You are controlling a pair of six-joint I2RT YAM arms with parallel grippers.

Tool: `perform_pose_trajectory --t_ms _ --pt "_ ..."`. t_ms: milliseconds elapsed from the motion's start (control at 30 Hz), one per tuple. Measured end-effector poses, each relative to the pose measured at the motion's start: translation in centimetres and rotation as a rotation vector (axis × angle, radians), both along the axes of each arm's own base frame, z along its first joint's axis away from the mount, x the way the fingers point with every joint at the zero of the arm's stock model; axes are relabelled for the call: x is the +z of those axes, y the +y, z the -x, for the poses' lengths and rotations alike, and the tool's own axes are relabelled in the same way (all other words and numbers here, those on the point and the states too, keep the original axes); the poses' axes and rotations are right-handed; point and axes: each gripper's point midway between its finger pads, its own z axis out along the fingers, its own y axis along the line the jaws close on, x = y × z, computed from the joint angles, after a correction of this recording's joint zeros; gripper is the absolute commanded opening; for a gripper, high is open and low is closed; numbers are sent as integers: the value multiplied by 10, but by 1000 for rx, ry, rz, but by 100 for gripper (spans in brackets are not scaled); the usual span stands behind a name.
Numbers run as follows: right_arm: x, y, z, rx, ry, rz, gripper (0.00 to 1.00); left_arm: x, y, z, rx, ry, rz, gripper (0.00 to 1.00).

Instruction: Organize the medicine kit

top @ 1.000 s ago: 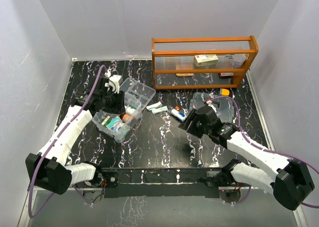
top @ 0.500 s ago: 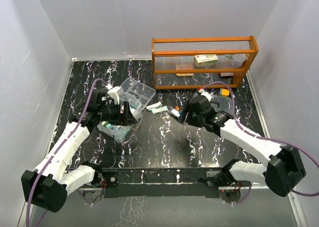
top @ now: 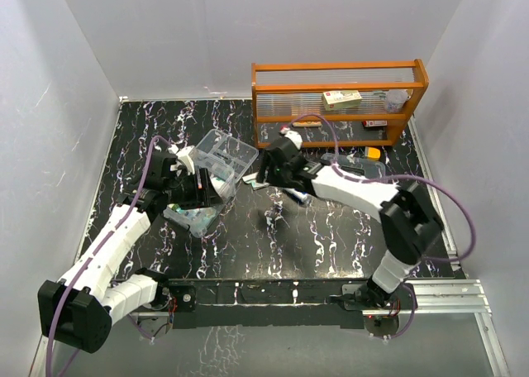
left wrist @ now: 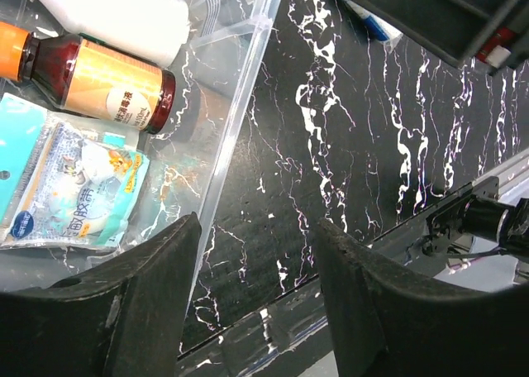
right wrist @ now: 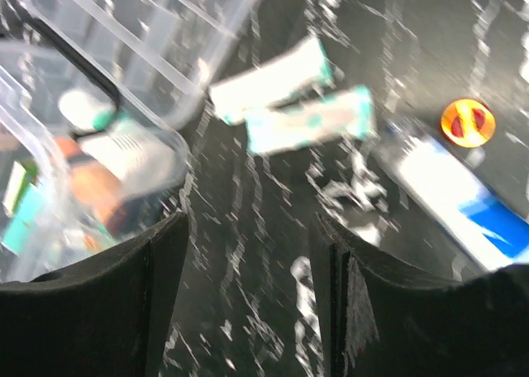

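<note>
R gripper (right wrist: 248, 311), jaws apart, empty, hangs just short of two packets (right wrist: 310, 121), long axes finger-to-finger. L gripper (left wrist: 256, 311), open too, sits farther, at box (left wrist: 240, 104).

White walls (top: 190, 30), blk marble tabletop (top: 248, 253)

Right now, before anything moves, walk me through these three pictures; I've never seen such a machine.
Two robot arms are bolted at the near edge of a black table, each with a two-finger gripper. The overhead picture shows both; the other two come from cameras on their wrists. The left gripper hangs open over the edge of the clear medicine box, where a brown bottle lies. The right gripper is open above two teal packets and a white tube on the table. Neither holds anything. An orange rack stands behind.
</note>
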Motion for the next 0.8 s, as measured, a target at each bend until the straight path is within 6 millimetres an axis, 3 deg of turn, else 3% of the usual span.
perform_pose_trajectory --t_ms 133,267,433,667,800 --pt "2 47 -30 -1 -53 -14 54 -1 2 -2 36 12 0 51" --pt "-14 77 -53 -25 -74 -5 54 -1 2 -2 55 23 6 49" --pt "-41 81 -69 -62 -64 46 53 0 0 -2 62 33 21 49" --pt "-55 87 -87 -75 -64 73 45 0 -1 0 67 44 28 49" --pt "-64 84 -85 -65 -48 97 40 0 0 0 68 47 27 50"
